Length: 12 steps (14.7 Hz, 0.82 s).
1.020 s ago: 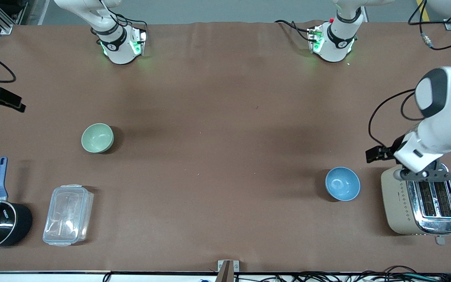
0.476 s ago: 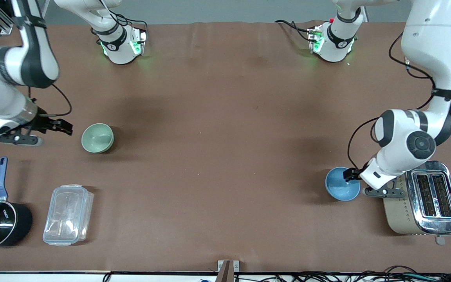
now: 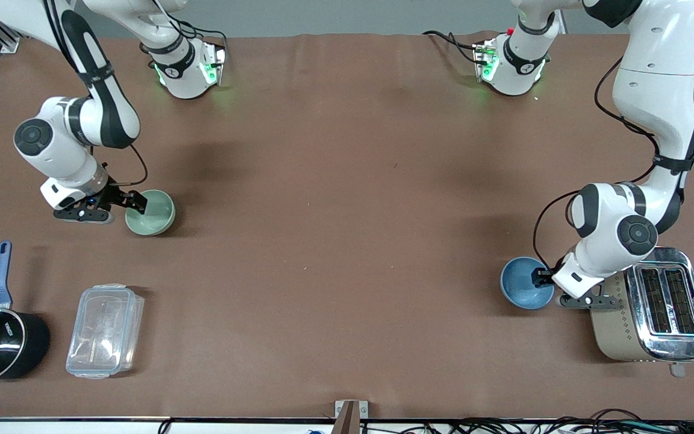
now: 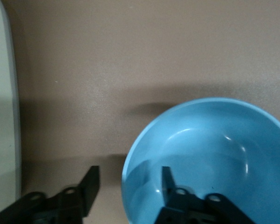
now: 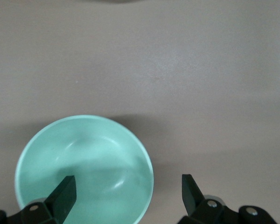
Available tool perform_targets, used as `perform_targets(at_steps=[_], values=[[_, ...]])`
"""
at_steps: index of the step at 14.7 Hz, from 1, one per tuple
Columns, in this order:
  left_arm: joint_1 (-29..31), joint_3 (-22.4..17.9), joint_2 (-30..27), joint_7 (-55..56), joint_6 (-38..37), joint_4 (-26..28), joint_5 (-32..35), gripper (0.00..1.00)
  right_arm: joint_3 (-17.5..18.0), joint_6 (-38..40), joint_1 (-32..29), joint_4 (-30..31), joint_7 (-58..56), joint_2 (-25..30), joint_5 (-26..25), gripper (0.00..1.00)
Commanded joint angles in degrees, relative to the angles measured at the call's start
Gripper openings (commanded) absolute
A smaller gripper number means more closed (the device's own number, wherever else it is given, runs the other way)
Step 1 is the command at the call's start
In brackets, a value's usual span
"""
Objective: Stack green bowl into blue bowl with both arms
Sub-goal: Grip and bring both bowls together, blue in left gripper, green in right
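Note:
The green bowl [image 3: 155, 214] stands upright on the table toward the right arm's end. My right gripper [image 3: 136, 202] is open above its rim, one finger over the bowl and one beyond it. The right wrist view shows the green bowl [image 5: 84, 163] with my right gripper [image 5: 128, 191] above its rim. The blue bowl [image 3: 518, 284] stands beside the toaster toward the left arm's end. My left gripper [image 3: 544, 278] is open at its rim. In the left wrist view my left gripper [image 4: 129, 184] has one finger inside the blue bowl [image 4: 209, 154] and one outside.
A beige and chrome toaster [image 3: 648, 313] stands close beside the blue bowl; its side also shows in the left wrist view [image 4: 0, 116]. A clear plastic container [image 3: 105, 330] and a black saucepan with a blue handle [image 3: 0, 343] lie nearer the front camera than the green bowl.
The right arm has swung in and brought its gripper over the green bowl's rim. The left gripper has come down from over the toaster to the blue bowl's rim. The bowls have not moved.

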State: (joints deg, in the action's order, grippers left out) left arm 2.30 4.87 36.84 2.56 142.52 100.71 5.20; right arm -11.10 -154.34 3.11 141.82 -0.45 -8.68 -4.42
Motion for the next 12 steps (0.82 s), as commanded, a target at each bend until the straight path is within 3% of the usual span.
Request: perform_targets(at_steps=[1, 2, 4, 6, 10, 11, 12], values=[[0.1, 0.3, -0.4, 3.1, -1.1, -0.2, 1.1, 0.08, -0.6, -7.2, -0.5, 3.0, -0.7, -2.2, -0.3, 1.00], [0.3, 0.7, -0.2, 3.2, -1.6, -0.1, 1.2, 0.01, -0.6, -8.0, -0.6, 3.5, -0.7, -2.5, -0.3, 0.99], [-0.2, 0.7, -0.4, 3.2, -2.2, -0.2, 1.0, 0.00, -0.6, -8.0, -0.6, 3.5, -0.7, -2.6, -0.3, 0.87], [-0.2, 1.7, -2.4, 3.2, -7.2, -0.9, 0.7, 0.00, -0.6, -7.9, -0.6, 3.5, -0.8, -2.6, -0.3, 0.60], [-0.2, 10.1, -5.2, 10.9, -20.2, -6.8, -2.6, 0.00, -0.7, -7.8, -0.9, 3.4, -0.7, -3.0, -0.3, 0.13], [-0.5, 12.7, -5.4, 14.5, -21.3, -7.8, -2.9, 0.00, -0.8, -7.8, -0.9, 3.3, -0.4, -2.9, -0.2, 0.03], [-0.8, 15.5, -5.3, 18.9, -21.7, -8.2, -2.8, 0.00, -1.3, -7.6, -0.9, 3.1, -0.3, -2.8, -0.2, 0.00]])
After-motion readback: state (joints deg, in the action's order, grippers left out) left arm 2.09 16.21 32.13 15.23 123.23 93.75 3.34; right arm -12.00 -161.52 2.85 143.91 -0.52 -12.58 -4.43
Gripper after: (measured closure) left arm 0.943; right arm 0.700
